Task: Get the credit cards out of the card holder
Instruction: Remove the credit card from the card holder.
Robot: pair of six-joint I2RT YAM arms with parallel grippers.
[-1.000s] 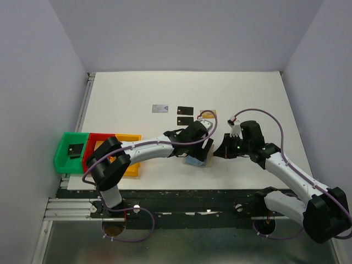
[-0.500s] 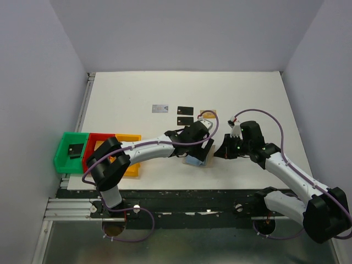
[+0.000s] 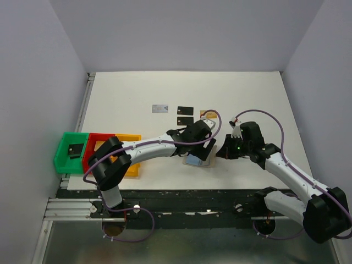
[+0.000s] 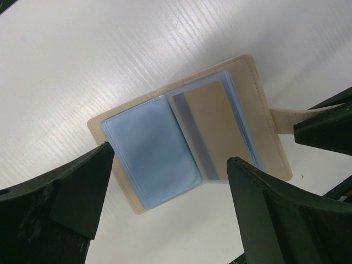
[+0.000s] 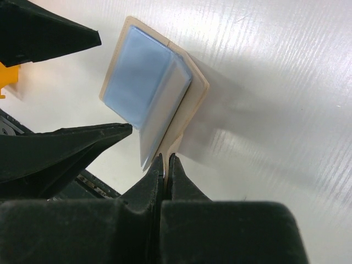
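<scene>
Card holder open on surface. Left end effector spread wide above it. Right end effector pinching tab at holder's 3 o'clock.

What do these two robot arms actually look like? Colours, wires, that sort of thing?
Both the left arm and right arm have white tube-like links between chunky black joints. A thin purple cable loops loosely along each. The left gripper and right gripper end in two black, wedge-shaped fingers tapering to points.
</scene>
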